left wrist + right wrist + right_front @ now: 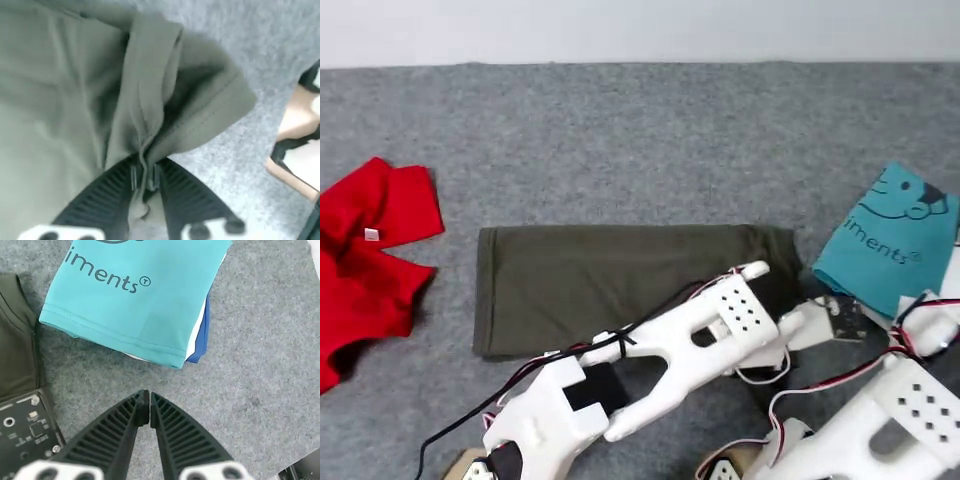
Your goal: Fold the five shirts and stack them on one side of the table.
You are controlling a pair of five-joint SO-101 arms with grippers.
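Observation:
An olive green shirt [610, 280] lies folded into a long band across the middle of the grey table. My left gripper [142, 176] is shut on a bunched fold of the olive shirt [60, 100] at its right end, where the cloth rises off the table. A crumpled red shirt [365, 260] lies at the left edge. A folded teal shirt [890, 235] tops a stack at the right. My right gripper [150, 410] is shut on nothing, well above bare table in front of the teal shirt [140, 295], which lies on blue [201, 342] and white layers.
The left arm [670, 350] stretches from the near left across the olive shirt's near edge. The right arm [900, 410] sits at the near right corner. The left arm's circuit board [27, 427] is close beside my right gripper. The back of the grey table [640, 130] is bare.

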